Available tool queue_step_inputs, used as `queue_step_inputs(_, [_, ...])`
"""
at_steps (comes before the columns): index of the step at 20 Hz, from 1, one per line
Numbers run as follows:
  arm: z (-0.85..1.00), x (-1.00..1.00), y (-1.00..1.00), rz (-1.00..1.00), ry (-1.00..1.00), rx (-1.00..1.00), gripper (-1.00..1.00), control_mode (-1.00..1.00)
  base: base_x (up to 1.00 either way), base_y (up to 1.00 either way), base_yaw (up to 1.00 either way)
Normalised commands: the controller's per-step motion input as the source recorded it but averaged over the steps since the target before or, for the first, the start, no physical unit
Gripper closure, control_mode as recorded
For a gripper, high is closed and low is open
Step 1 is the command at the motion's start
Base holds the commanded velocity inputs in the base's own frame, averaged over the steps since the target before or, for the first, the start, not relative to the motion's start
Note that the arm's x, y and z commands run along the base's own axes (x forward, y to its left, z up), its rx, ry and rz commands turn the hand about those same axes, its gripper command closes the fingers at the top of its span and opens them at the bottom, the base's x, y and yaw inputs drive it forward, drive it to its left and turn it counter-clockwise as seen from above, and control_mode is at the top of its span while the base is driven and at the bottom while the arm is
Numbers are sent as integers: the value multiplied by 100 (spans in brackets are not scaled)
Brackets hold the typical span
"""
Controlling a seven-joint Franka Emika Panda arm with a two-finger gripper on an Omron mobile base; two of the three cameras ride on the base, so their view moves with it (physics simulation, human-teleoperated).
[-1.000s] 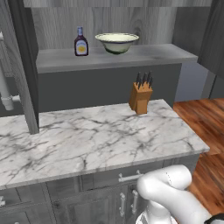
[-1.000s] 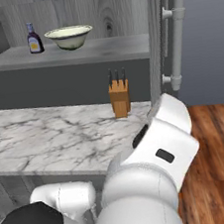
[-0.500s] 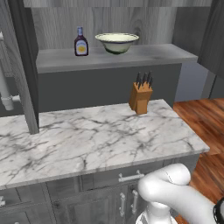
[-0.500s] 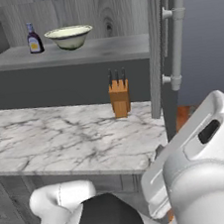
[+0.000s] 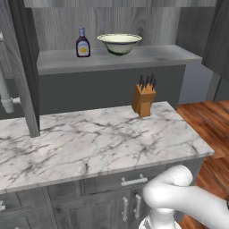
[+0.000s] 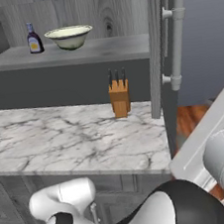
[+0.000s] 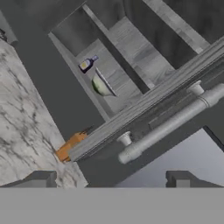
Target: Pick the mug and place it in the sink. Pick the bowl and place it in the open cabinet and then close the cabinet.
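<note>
Left base view: cabinet (image 5: 134,60) shelf holds bowl (image 5: 119,43) and bottle (image 5: 82,43); fingers (image 7: 39,179) released.

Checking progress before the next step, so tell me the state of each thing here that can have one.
bowl: upright on the cabinet shelf, beside the sauce bottle.
cabinet: open, right door swung out edge-on.
sauce bottle: upright, capped.
knife block: upright on the counter, knives in.
gripper: open, holding nothing.
</note>
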Motion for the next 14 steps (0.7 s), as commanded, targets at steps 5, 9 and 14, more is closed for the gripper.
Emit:
queue_step_inputs(5, [-13,43,0,15,-30,-2,-100,-100,0,0,0])
queue_step_inputs(9, [-19,56,0,9,-16,0,-100,-100,0,0,0])
queue_step_inputs(14, [-15,46,-2,4,-3,0,-100,-100,0,0,0])
